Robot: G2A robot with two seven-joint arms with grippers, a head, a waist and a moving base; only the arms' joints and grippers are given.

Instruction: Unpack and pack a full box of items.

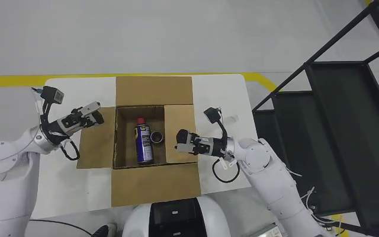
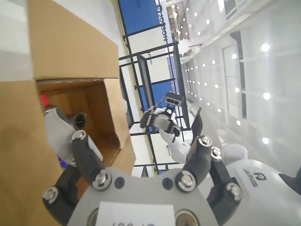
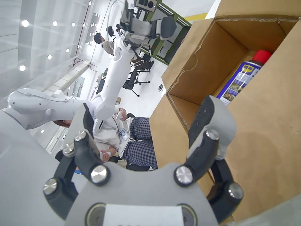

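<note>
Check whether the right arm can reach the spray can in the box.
Probably yes: the box stands open, the spray can lies uncovered, and the right arm hovers, jaws open, over its flap.

We take this for a large industrial hall fitted out as a robotics test floor, not a home or a shop. A pale, glossy floor (image 1: 177, 29) runs wide around a white table (image 1: 219, 101), and a yellow line (image 1: 23, 79) is marked on it along the table's far edge. An open cardboard box (image 1: 154, 89) stands on the table. Dark metal steps (image 1: 337, 101) stand just beside the table's right edge. We see a very high ceiling with rows of round lights (image 2: 265, 47), blue partition panels (image 2: 136, 3) in black frames, a green metal bench (image 3: 175, 17), and a wheeled office chair (image 3: 135, 81) out on the open floor.
</note>
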